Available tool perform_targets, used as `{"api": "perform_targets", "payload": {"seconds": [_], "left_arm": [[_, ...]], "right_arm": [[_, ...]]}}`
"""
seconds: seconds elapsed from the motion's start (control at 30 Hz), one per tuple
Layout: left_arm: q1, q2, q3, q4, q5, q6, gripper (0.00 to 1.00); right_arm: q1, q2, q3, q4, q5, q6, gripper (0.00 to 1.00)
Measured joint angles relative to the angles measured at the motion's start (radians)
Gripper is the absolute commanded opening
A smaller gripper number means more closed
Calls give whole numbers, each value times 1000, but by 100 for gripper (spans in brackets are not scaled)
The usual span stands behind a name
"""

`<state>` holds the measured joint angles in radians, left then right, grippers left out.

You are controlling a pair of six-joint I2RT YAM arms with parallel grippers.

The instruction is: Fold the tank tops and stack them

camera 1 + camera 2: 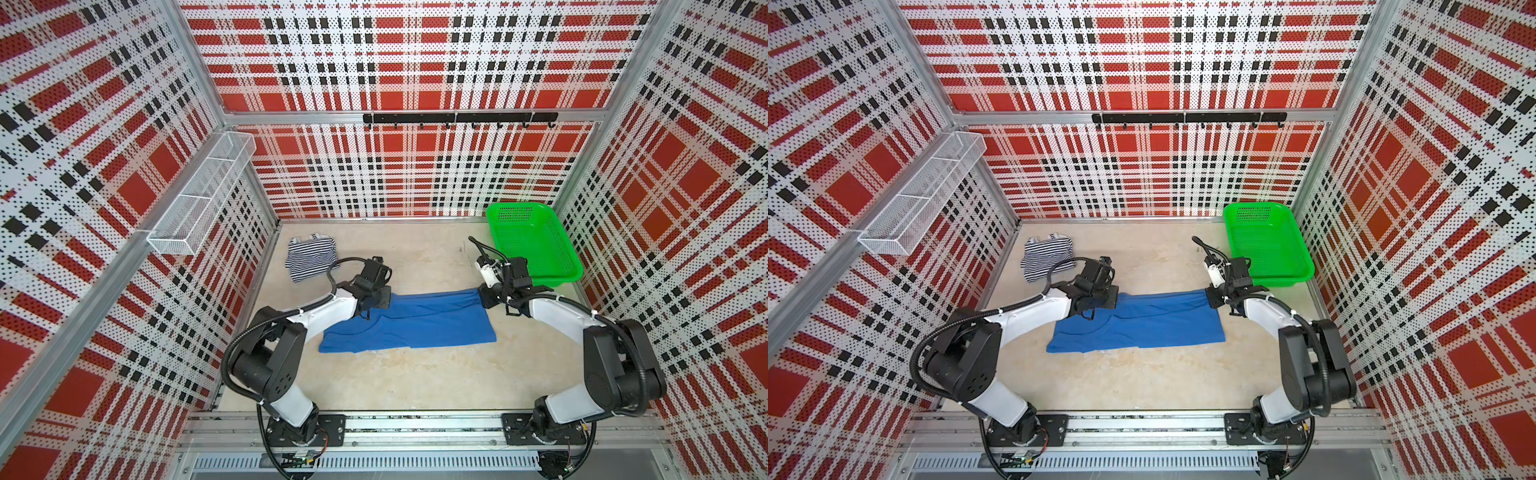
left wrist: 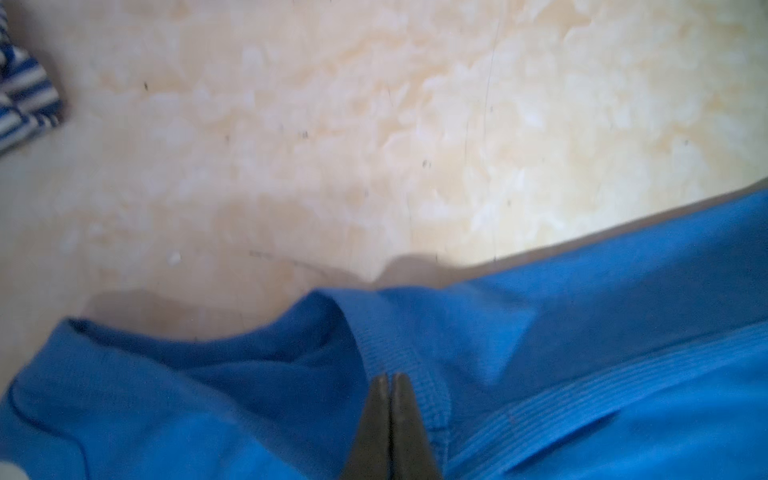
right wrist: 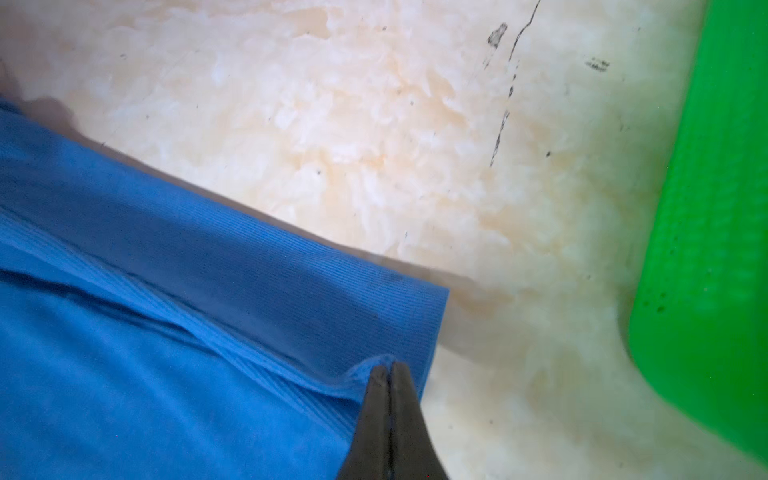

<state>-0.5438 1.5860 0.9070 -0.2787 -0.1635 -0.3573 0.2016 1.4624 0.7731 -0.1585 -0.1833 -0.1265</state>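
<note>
The left gripper has its jaws pressed together on a ribbed edge band of the blue top, which rises in a small peak at the tips. The right gripper is likewise pinched tight on a corner of the same top, the cloth puckering where the tips meet.

In both top views the blue top lies on the table. Its far edge is pulled straight between the two grippers, and the rest spreads from them toward the arm bases.

Beyond the left gripper, on its outer side and apart from it, sits the striped top, folded into a small bundle. The left wrist view catches only a corner of it.

Just past the right gripper, on its outer side, stands the basket. Its green mesh floor shows all across in the top views, while the right wrist view gives only a blurred outer wall.

Only the top views show the wire shelf on the left wall, its three sections showing just mesh, and the black hook rail on the back wall.
</note>
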Motion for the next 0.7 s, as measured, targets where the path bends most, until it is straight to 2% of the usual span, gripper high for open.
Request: {"api": "perform_targets", "payload": {"seconds": [0.07, 0.13, 0.2, 0.27, 0.33, 0.4, 0.43, 0.53, 0.6, 0.7], "left_arm": [[-35, -59, -82, 21, -24, -54, 0], [-70, -121, -158, 43, -46, -115, 0], [-104, -180, -227, 63, -58, -183, 22], [-126, -229, -275, 66, -63, -240, 29], [-136, -283, -316, 58, -75, -287, 42], [-138, -338, -331, 25, -90, -319, 53], [-137, -369, -330, 5, -105, -337, 54], [-89, -453, -308, -50, -127, -352, 54], [-11, -477, -282, -57, -132, -343, 52], [154, -455, -233, -35, -109, -309, 48]], "right_arm": [[0, -61, -58, 5, -4, 14, 0], [8, -116, -105, 12, -2, 37, 4], [19, -164, -143, 17, 6, 67, 5], [30, -198, -165, 18, 17, 99, 6], [40, -240, -188, 19, 29, 141, 22], [45, -298, -216, 24, 45, 180, 47], [46, -333, -229, 26, 56, 196, 50], [51, -408, -230, 20, 93, 228, 48], [53, -418, -199, 12, 114, 262, 44], [82, -368, -105, -35, 142, 353, 40]]}}
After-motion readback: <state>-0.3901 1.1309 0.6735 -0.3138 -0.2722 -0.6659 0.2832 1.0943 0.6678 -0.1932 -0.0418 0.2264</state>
